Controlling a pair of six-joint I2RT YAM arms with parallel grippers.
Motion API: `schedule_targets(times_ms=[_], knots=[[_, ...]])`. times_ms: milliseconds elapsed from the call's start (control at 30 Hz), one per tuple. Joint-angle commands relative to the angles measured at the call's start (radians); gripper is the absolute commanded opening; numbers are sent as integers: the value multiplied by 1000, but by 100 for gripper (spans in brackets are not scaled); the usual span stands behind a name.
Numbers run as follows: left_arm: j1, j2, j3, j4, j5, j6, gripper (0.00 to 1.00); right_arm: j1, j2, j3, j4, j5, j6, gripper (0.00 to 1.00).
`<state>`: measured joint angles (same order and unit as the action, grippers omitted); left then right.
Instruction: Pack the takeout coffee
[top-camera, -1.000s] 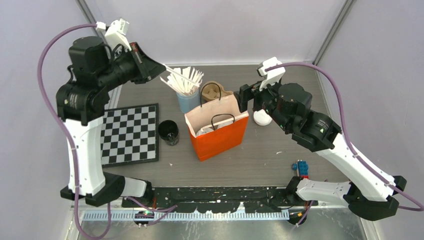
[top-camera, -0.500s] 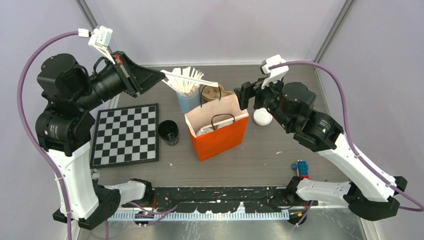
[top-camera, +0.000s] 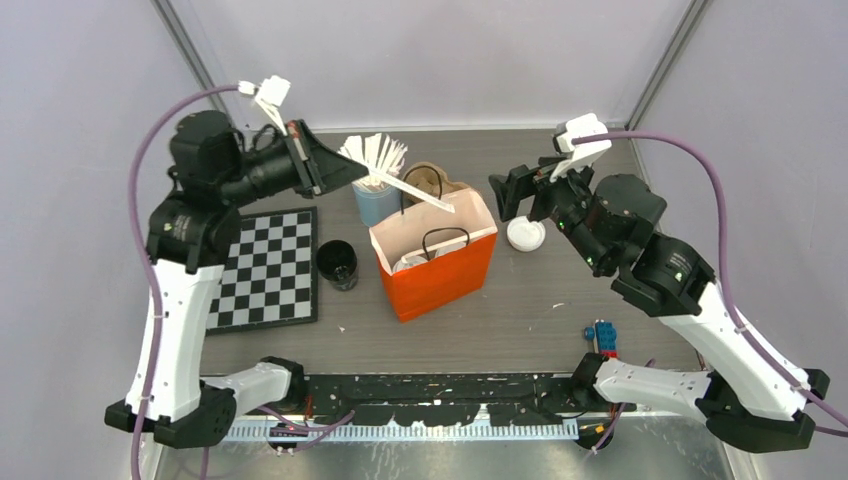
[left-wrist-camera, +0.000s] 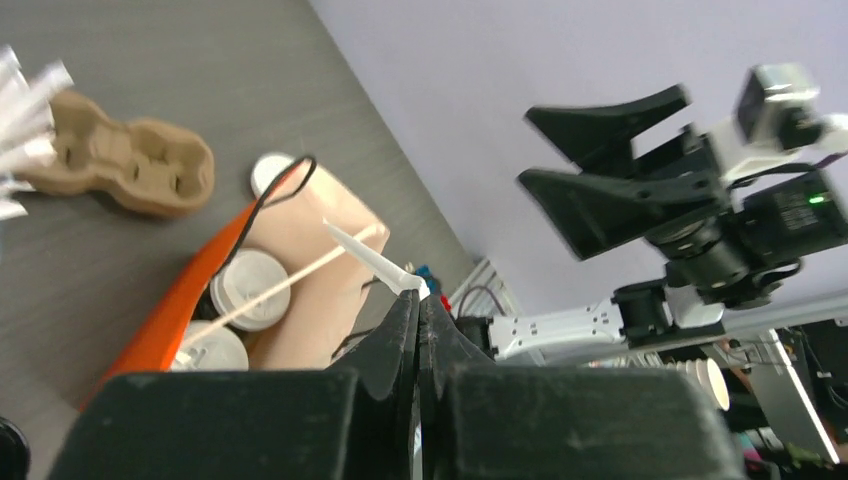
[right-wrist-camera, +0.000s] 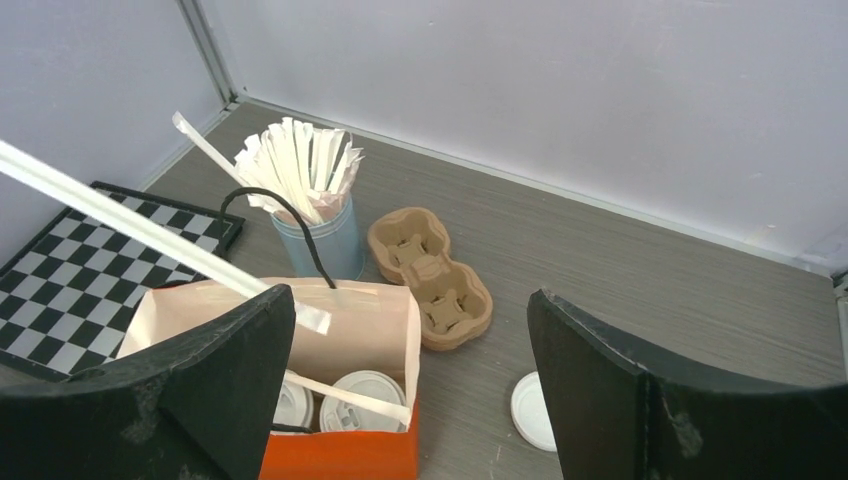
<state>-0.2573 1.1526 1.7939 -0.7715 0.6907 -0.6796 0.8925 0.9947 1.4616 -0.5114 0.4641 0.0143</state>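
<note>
**Left arm pinching a wrapped stick over the bag, right arm hanging open beside it**

The left arm is rising from its base at the near left, with its elbow standing high beside the checkerboard (top-camera: 262, 267). Its wrist is reaching rightward, past the light-blue cup of white sticks (top-camera: 374, 200). The left gripper (top-camera: 358, 172) is clamping one end of a white wrapped stick (top-camera: 415, 193), jaws pressed together with no gap showing in the wrist view. The stick is slanting out over the open mouth of the orange bag (top-camera: 445, 275), with its free end above the rear rim.

The right arm is climbing from the near right and leaning back toward the middle, its wrist bent toward the bag. The right gripper (top-camera: 508, 190) is hanging off the table near the bag's far right corner, fingers spread wide and gripping nothing. A loose white lid (top-camera: 525, 235) is lying on the table just by it.

The takeout coffee (right-wrist-camera: 365, 392) is sitting inside the bag: two white-lidded cups side by side at the bottom, with a thin stick lying across them. A lidless dark cup (top-camera: 338, 265) is standing on the table between the checkerboard and the bag. A cardboard cup carrier (top-camera: 430, 180) is lying behind the bag.
</note>
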Motion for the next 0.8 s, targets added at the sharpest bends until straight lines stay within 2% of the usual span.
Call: schedule_targets(times_ms=[0,67,200,267,367,400,433,533,600,767], knots=[[-62,-51,-137,89,5,-1,0,-4,-53,-9,-30,57,26,90],[-96,-69,-230,125,-16,8,0,-4,-69,-17,-52,70,40,90],[-134,-83,-412,330,-22,-88,0,-3,-81,-13,-149,124,120,90],[-135,-72,-414,321,-31,-85,11,-4,-70,-5,-228,154,178,90],[-135,-48,-343,156,-62,44,46,-4,-38,20,-360,192,298,91],[-135,-39,-316,91,-82,90,91,-3,-24,34,-404,186,345,92],[-135,-32,-288,16,-117,129,99,-4,-15,45,-446,170,374,94],[-135,-19,-201,-216,-282,218,100,-4,3,63,-547,147,465,94],[-135,-40,-203,-278,-328,258,100,-4,-2,69,-590,176,571,95],[-135,-194,-280,-275,-430,297,100,-3,-57,70,-652,251,789,95]])
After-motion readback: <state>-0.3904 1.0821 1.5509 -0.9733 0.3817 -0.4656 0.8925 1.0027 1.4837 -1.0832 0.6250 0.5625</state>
